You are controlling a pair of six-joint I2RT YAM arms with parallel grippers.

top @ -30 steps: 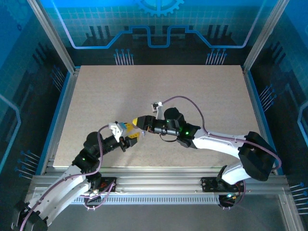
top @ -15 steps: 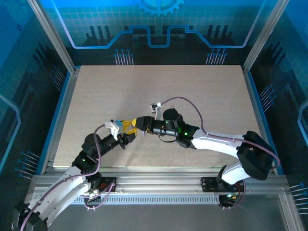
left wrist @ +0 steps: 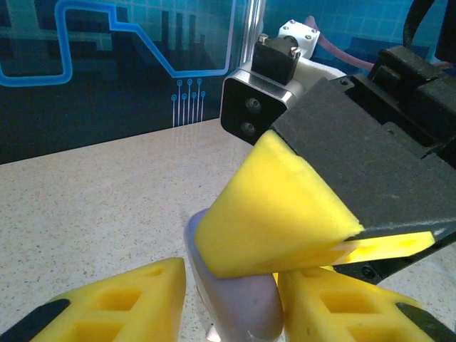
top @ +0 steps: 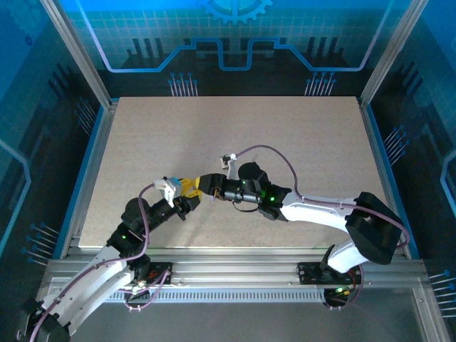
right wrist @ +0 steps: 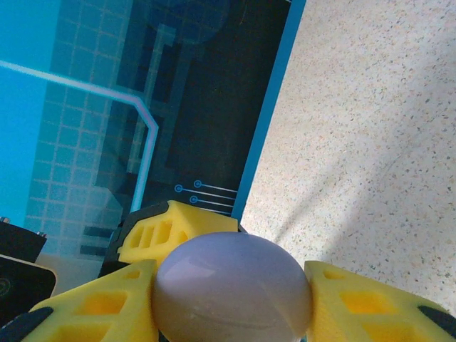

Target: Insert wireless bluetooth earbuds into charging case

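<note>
A lilac round charging case (right wrist: pixel 235 274) is held above the table where both arms meet. My right gripper (right wrist: pixel 231 288) is shut on it, a yellow finger pressing each side. My left gripper (left wrist: pixel 231 292) is closing on the same case (left wrist: pixel 239 310) from the other direction, its lower edge between the two yellow pads. One right finger (left wrist: pixel 278 214) lies across the top of the case in the left wrist view. From above, the left gripper (top: pixel 187 192) and right gripper (top: pixel 202 183) touch tip to tip and cover the case. The earbuds are out of view.
The speckled beige table (top: pixel 285 135) spreads wide behind and to both sides of the grippers. A blue rim (top: pixel 85 171) and metal posts (top: pixel 75 53) bound it. The right arm's cable (top: pixel 274 151) loops above its wrist.
Both grippers have drifted slightly to the left, and the right arm has reached further toward the left one. The two grippers now sit closer together.
</note>
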